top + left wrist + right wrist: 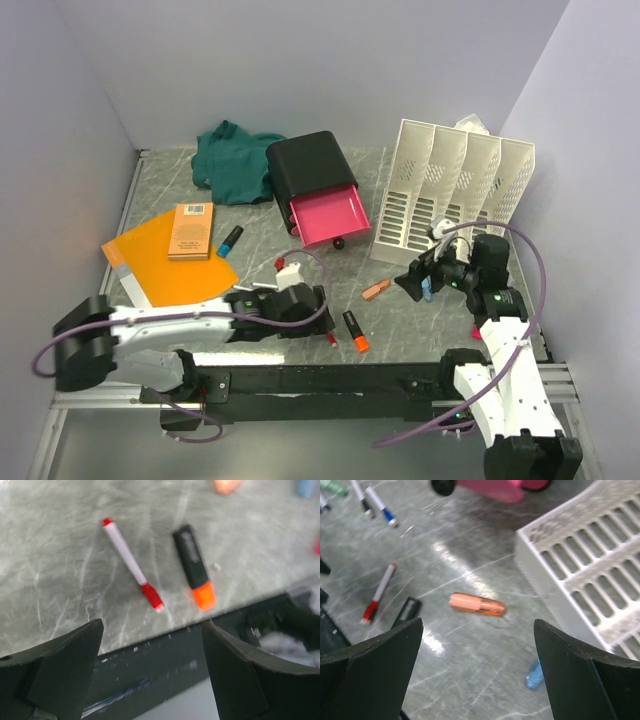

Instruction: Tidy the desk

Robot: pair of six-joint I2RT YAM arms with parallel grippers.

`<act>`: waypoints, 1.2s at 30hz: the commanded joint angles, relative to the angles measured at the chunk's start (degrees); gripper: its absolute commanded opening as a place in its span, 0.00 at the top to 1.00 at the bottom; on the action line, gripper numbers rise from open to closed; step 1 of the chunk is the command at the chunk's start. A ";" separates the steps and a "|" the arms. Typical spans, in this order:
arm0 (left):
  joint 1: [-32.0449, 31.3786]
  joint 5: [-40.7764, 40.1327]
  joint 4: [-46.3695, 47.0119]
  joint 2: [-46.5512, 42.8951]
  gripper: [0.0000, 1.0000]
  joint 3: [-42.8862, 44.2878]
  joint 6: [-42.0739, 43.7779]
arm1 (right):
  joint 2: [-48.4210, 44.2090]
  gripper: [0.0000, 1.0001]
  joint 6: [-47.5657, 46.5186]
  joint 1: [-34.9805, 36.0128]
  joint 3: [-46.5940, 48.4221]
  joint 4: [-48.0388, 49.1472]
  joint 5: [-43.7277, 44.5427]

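Left gripper (152, 627) jaws wide, nothing held. Ahead of it, white marker with red ends (131, 564) and black highlighter with orange tip (195, 567) lie on grey-green marble desk (50, 570), near its front rail. Right gripper (479, 625) wide too, empty, peach stubby marker (477, 604) ahead; blurred blue item (534, 674), maybe a cap. Only overhead shows flat orange folder (160, 270), crumpled green cloth (232, 165).

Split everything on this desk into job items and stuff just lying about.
Job: grey-green marble desk, orange-capped black highlighter, red-capped white marker, peach highlighter, pink-drawered black box, white slotted rack, orange book, orange folder.
Lying about, probably: crumpled green cloth.
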 commanded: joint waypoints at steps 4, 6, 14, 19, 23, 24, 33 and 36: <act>-3.47 -13.26 -12.06 14.91 0.22 13.05 -19.61 | -0.24 0.00 1.87 -5.07 1.12 3.49 0.71; -3.38 -14.40 -15.66 18.52 0.29 15.77 -22.59 | 0.73 0.00 1.70 -5.34 1.73 2.88 1.24; -3.47 -13.44 -17.87 27.57 0.38 20.52 -22.96 | 1.17 0.00 1.52 -5.95 2.08 2.26 1.16; -3.38 -12.91 -18.67 30.74 0.43 21.50 -22.43 | 0.82 0.00 1.78 -6.13 2.17 2.43 0.98; -3.38 -12.21 -18.58 33.11 0.47 21.94 -21.47 | 0.38 0.00 1.78 -6.22 2.08 2.43 0.98; -3.38 -12.21 -18.67 33.55 0.49 22.03 -20.95 | 0.29 0.00 1.70 -6.22 2.08 2.52 0.98; -3.38 -12.12 -21.48 35.84 0.80 23.79 -14.62 | -0.50 0.00 1.70 -6.65 2.17 2.43 0.72; -3.38 -12.73 -22.36 34.35 0.88 23.17 -11.37 | -0.85 0.00 1.70 -6.92 2.08 2.43 0.63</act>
